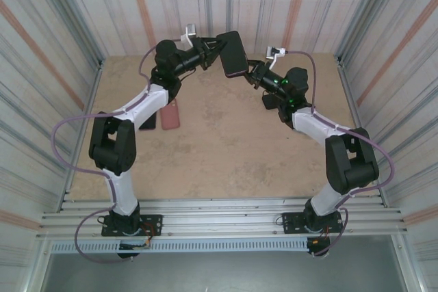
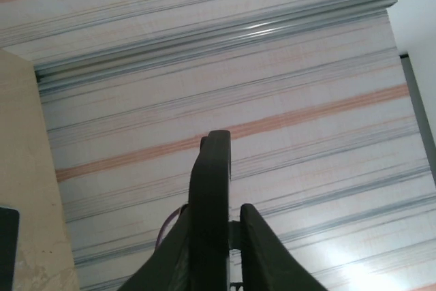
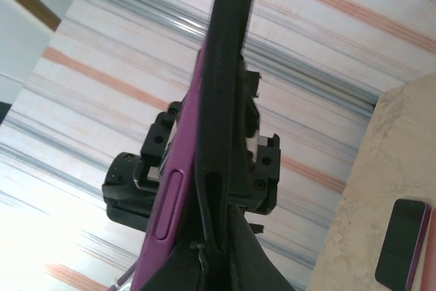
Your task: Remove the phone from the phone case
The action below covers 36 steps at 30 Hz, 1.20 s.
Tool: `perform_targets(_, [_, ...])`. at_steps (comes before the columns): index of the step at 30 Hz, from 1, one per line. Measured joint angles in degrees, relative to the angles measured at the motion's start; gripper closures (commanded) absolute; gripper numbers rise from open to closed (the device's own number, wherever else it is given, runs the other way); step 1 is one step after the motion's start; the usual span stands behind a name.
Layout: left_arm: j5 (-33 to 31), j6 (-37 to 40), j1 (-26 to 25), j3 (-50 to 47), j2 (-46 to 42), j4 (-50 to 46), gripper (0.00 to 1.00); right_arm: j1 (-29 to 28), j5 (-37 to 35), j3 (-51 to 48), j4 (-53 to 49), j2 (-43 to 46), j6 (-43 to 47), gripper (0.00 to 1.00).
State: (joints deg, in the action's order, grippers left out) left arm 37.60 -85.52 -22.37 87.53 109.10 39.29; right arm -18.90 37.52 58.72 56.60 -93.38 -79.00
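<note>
The purple phone case hangs in the air between both raised arms, near the back wall. In the right wrist view I see it edge on: its purple side with the button cover shows to the left of my black finger. My right gripper is shut on the case's lower edge. In the left wrist view the case stands between the fingers of my left gripper. The left finger lies against it, and a thin gap shows at the right finger, so the jaws are slightly open.
On the tan table at the left lie a pink phone-shaped slab and a dark one beside it. The same pair shows at the right wrist view's lower right. Corrugated walls close in on three sides.
</note>
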Motion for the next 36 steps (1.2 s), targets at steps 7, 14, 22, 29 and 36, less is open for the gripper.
perform_targets(7, [-1.4,0.3,0.0,0.2,0.4,-3.9,0.38,-0.3,-1.6,-1.1,0.7,-0.4,-2.1,0.99])
perform_targets(14, [-2.0,1.9,0.0,0.9,0.6,-9.1,0.21,-0.3,-3.7,-1.1,2.1,-2.7,-4.0,0.99])
perform_targets(22, [-7.1,2.4,-0.2,-4.9,-3.5,-15.1,0.21,-0.3,-7.6,-1.1,2.1,-5.0,-4.5,0.99])
perform_targets(29, [-12.9,-2.0,-3.8,-12.4,-11.2,-17.5,0.28,-1.0,-13.6,-1.1,3.3,-6.5,-4.1,0.99])
perform_targets(36, [-18.1,-7.7,-9.1,-14.4,-12.8,-16.1,0.37,-2.2,-18.4,-1.1,3.4,-7.7,-2.2,0.99])
